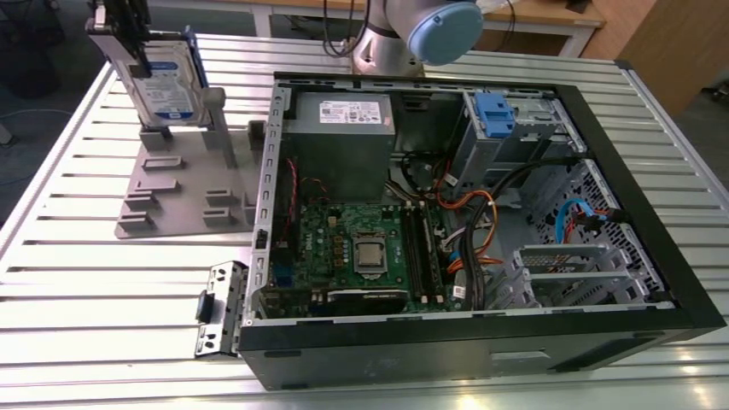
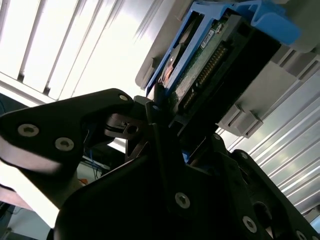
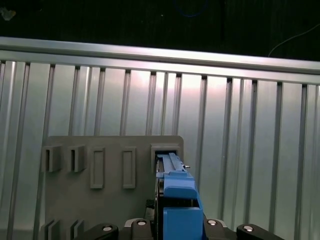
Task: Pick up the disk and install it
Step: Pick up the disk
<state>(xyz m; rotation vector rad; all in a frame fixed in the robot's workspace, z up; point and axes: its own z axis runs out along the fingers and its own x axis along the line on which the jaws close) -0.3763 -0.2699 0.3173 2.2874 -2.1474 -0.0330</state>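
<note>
Pinching the disk [image 1: 171, 85] by its upper edge, the gripper [image 1: 128, 53] is clamped on it, upright over the grey stand [image 1: 171, 201] beside the open computer case [image 1: 667, 273]; probably dense, rigid, slick metal, shock-sensitive, best held across its flat faces.

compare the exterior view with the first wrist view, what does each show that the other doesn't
Exterior view: the open computer case with its green board and grey metal box, the arm, and the labelled face of the disk. First wrist view: a look down along the disk's blue rail into the stand slots, with darkness past the table edge. Both: the disk upright in the grey stand on the slatted table, the gripper at its top edge.
</note>
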